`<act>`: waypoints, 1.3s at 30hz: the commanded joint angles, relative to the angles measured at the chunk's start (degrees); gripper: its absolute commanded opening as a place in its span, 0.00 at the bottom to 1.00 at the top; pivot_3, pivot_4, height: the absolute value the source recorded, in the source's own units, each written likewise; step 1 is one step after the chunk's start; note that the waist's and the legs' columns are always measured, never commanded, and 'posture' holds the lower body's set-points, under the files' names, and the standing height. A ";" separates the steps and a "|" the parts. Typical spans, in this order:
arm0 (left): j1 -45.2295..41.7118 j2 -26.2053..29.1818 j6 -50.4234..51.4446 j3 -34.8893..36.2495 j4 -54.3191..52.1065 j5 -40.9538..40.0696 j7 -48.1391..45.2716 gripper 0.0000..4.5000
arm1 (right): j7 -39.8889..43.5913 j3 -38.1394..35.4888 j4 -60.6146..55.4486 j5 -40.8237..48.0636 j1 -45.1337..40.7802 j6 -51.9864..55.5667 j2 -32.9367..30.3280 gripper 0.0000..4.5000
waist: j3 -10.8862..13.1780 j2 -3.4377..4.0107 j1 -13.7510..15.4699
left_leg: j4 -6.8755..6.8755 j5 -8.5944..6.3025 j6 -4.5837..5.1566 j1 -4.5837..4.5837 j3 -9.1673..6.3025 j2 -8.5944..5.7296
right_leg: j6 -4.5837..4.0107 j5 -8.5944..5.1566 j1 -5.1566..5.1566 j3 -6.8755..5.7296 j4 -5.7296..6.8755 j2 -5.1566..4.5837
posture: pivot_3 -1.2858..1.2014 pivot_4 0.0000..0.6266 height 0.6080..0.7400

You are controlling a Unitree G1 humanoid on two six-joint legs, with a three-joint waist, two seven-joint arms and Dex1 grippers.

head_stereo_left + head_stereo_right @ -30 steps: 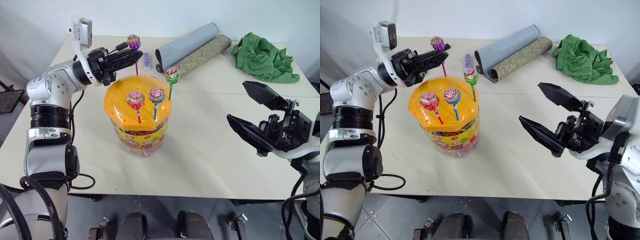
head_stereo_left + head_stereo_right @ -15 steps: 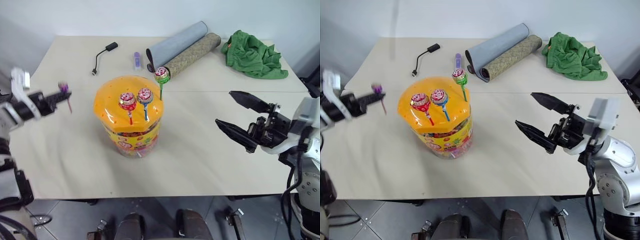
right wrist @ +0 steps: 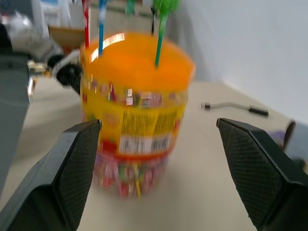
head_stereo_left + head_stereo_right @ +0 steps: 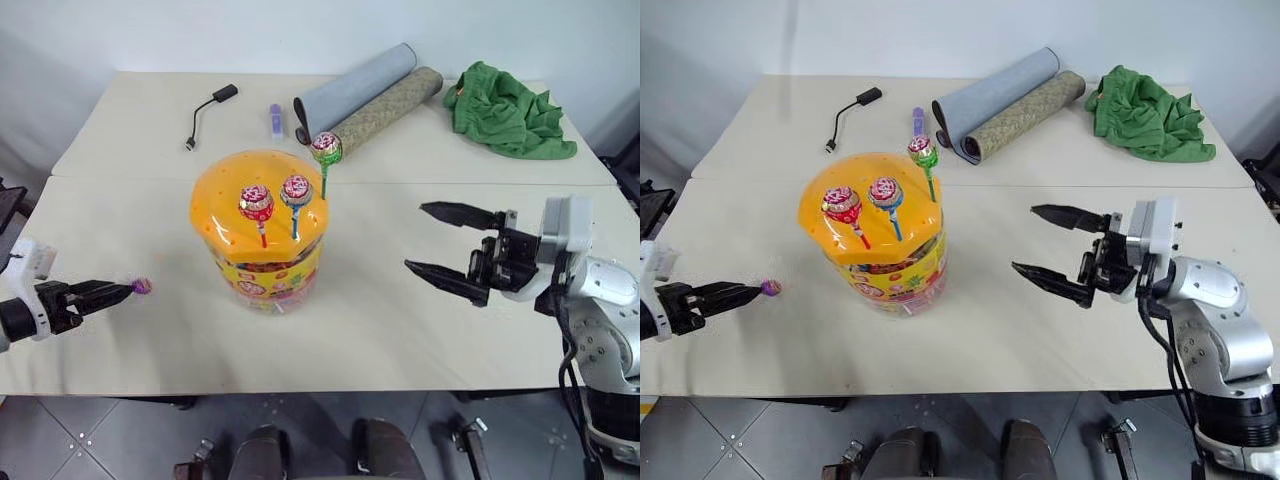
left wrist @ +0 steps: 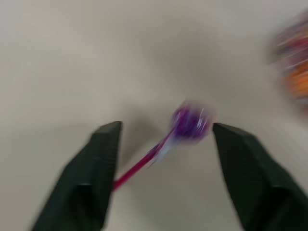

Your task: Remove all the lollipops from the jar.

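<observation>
The table (image 4: 420,340) is carrying everything, its pale top running across both eye views. At its far side two rolled mats (image 4: 365,92), one grey and one speckled, are lying side by side, and a crumpled green cloth (image 4: 510,110) is sitting near the far right corner. The jar (image 4: 264,232) is standing upright a little left of the table's middle, its domed orange lid facing up and its printed label facing the camera. Three lollipops are sticking up out of the lid: a red one (image 4: 255,203) and a blue one (image 4: 296,190) side by side near the front, and a green one (image 4: 325,148) at the far right edge of the lid. The right gripper (image 4: 438,241) is hovering over the table to the right of the jar, well apart from it, its fingers spread wide and pointing toward the jar with nothing between them. The left gripper (image 5: 163,132) is reaching in low at the table's left edge, its fingers standing apart in the wrist view; a purple lollipop (image 5: 190,122) is lying between them, its pink stick running back to the base of one finger, though whether it is touching the table cannot be told. A black cable (image 4: 207,107) and a small purple stick (image 4: 275,120) are lying beyond the jar.
</observation>
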 commanded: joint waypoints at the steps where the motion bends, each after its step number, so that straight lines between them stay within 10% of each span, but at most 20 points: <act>1: 3.44 -1.25 -8.08 10.54 -2.65 -5.35 -7.54 0.78 | -3.04 2.58 0.24 1.66 -5.45 3.84 2.42 0.89 | 0.00 -0.01 -0.01 | 0.00 0.00 0.00 -0.01 0.01 -0.01 | 0.00 0.00 0.00 0.01 -0.02 -0.01 | 0.52 0.24 1.00; 13: 11.95 -10.95 -6.33 19.83 -33.87 -27.98 -5.89 0.78 | -9.86 14.00 9.79 -5.19 -24.26 11.59 13.78 0.89 | -0.01 -0.02 -1.21 | 0.00 -0.01 0.02 -0.08 -0.65 0.03 | -0.01 0.02 0.02 -0.04 0.08 -0.15 | 0.52 0.24 1.00; 26: 12.20 -9.24 -6.84 17.99 -38.83 -34.10 -2.51 0.79 | -0.49 10.41 10.82 -1.11 -24.35 8.54 16.45 0.00 | -0.01 -0.01 -1.15 | 0.00 -0.01 0.02 -0.08 -0.63 -0.09 | -0.01 0.02 0.03 -0.05 0.02 -0.06 | 0.52 0.24 1.00; 31: 8.94 -7.22 -9.06 13.24 -35.99 -31.26 -4.99 0.79 | -1.33 2.28 13.37 4.70 -26.78 8.39 16.31 0.00 | 0.00 0.00 -0.94 | 0.00 -0.01 0.02 -0.09 -0.64 -0.12 | -0.01 0.02 0.05 -0.08 0.00 -0.05 | 0.52 0.24 1.00; 39: 10.46 -1.69 -13.22 5.68 -31.76 -22.79 -17.85 0.79 | 3.74 4.53 29.98 -20.34 -14.81 3.63 -16.50 0.00 | 0.01 0.02 -0.16 | -0.07 -0.18 0.06 -0.10 -0.10 -0.18 | -0.01 0.01 0.07 -0.09 -0.17 -0.03 | 0.52 0.24 1.00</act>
